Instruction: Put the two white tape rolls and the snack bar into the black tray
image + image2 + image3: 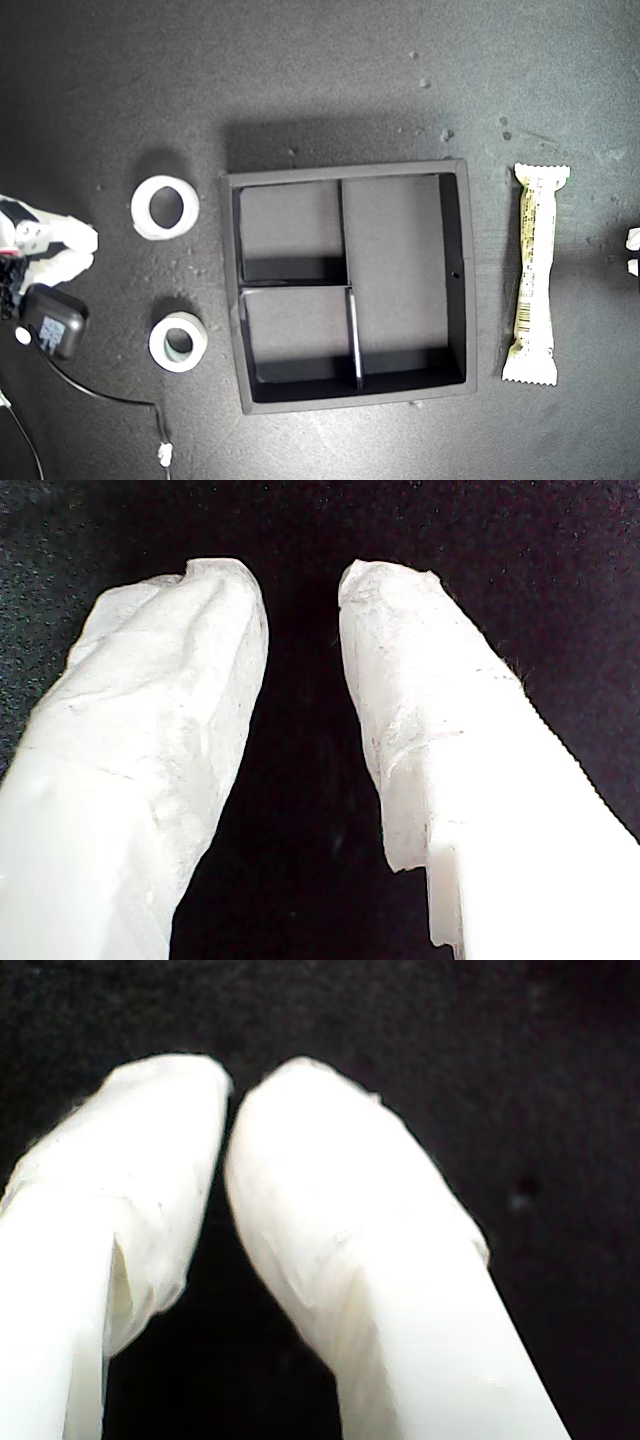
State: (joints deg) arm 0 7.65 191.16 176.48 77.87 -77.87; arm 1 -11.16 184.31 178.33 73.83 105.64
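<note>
The long narrow snack bar in its pale cream-yellow wrapper (534,274) lay flat on the dark table (320,80), just off the black tray's wall on the exterior view's right, its long axis running top to bottom of that view, crimped ends pointing up and down. You had the square shallow black tray (467,280) in the middle, all three compartments bare. Off the tray's other side sat the two white tape rolls, the larger plain white ring (165,207) above the smaller ring with a greenish core (178,341), both flat, hollow centres up. My first gripper (300,580) hung over bare dark table, its white-wrapped fingers (170,680) clearly apart. My second gripper (232,1085) had its fingertips nearly touching, nothing between them. Which arm showed at the exterior view's left edge, you could not tell.
</note>
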